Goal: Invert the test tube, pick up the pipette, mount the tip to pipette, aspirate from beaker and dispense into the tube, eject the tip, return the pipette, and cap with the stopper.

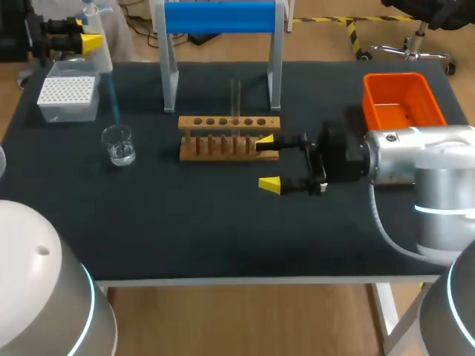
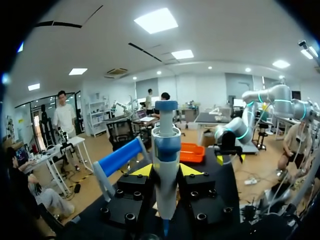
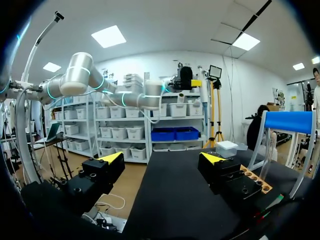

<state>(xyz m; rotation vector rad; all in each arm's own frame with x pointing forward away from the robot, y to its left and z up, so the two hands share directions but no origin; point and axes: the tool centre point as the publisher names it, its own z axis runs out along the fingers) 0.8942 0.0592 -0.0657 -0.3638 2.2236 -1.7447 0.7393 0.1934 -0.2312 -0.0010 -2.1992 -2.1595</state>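
The left tool (image 2: 166, 170) is clenched on the pipette (image 2: 166, 145), gripping its barrel from both sides and holding it at the far-left corner of the surface (image 1: 185, 222). A long tip looks to be mounted, and it points down to just above the glass beaker (image 1: 119, 144). The right tool (image 1: 269, 163) is released, its fingers wide apart and holding nothing, just beside the right end of the wooden rack (image 1: 229, 147). One of its yellow finger pads sits at the rack's end. The test tube (image 1: 236, 100) stands upright in the rack. By my reading the tube is placed, the pipette is picked up and the tip is on, so the work is at the aspirate step. Whether liquid has been drawn cannot be told. Dispensing, ejecting the tip, returning the pipette and capping remain, and I cannot make out a stopper. The beaker sits near the left edge with the tip box (image 1: 68, 98) close behind it, so room there is tight. Between the beaker and the rack the surface lies open. The legs of the blue-barred stand (image 1: 220, 16) rise just behind the rack, and an orange bin (image 1: 393, 76) fills the far-right corner.
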